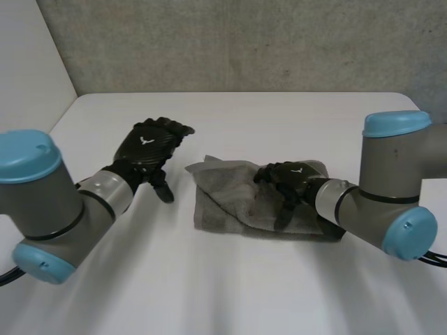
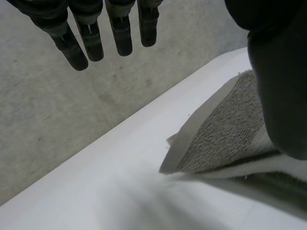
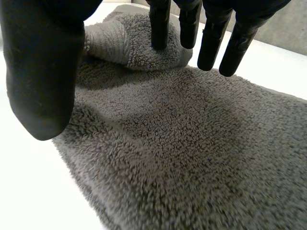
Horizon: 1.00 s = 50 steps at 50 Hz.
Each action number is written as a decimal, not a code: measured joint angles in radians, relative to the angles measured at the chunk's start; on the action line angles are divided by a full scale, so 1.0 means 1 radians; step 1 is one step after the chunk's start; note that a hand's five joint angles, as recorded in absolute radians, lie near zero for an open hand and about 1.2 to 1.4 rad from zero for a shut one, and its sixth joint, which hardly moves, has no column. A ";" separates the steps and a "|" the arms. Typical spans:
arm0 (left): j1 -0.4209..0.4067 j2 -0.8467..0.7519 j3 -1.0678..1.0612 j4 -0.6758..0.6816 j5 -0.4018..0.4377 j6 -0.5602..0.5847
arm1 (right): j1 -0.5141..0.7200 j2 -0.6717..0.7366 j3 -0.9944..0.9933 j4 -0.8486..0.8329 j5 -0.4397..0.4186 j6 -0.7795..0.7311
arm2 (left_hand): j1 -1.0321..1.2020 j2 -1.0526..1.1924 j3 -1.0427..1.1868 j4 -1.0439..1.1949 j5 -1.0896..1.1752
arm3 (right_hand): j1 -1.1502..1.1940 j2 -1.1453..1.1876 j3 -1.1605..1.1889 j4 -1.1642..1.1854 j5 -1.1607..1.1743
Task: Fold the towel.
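Observation:
A grey towel (image 1: 230,202) lies folded into a thick strip on the white table (image 1: 209,293), with one corner sticking out toward the left. My right hand (image 1: 283,180) rests over the towel's middle with its fingers (image 3: 160,26) straight and spread, one fingertip touching a raised fold of the towel (image 3: 158,143). Off the cloth to the left, my left hand (image 1: 150,150) hovers above the table, open, fingers (image 2: 91,40) straight. In the left wrist view the towel's hemmed corner (image 2: 192,134) lies beyond the thumb (image 2: 283,72).
A grey concrete wall (image 1: 244,42) stands behind the table's far edge. A white panel (image 1: 28,63) rises at the far left. Both grey arms with blue caps reach in from the near corners.

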 measured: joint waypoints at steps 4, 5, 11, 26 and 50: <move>0.028 0.029 -0.037 0.007 0.002 -0.001 | 0.025 0.024 -0.039 0.010 -0.001 -0.004 | 0.000 0.000 0.000 0.000 0.000 | 0.000 0.000 0.000 0.000 -0.002; 0.036 0.036 -0.045 0.008 0.003 -0.001 | 0.036 0.029 -0.048 0.012 -0.003 -0.006 | 0.000 0.000 0.000 0.000 0.000 | -0.001 0.000 0.000 0.000 -0.002; 0.069 0.068 -0.069 0.011 0.003 -0.003 | 0.119 0.030 -0.069 0.007 -0.025 -0.017 | 0.000 0.000 0.000 0.000 -0.001 | -0.002 0.000 0.000 0.000 -0.002; 0.106 0.112 -0.068 0.013 0.003 -0.008 | 0.261 0.004 -0.052 -0.005 -0.027 -0.150 | 0.000 0.000 0.000 0.000 -0.002 | -0.002 0.000 0.000 0.000 -0.002; -0.049 0.034 0.011 0.046 -0.001 -0.012 | -0.077 -0.390 0.438 -0.180 -0.011 -0.172 | 0.000 0.001 0.003 0.000 0.014 | 0.018 0.042 0.021 0.023 0.017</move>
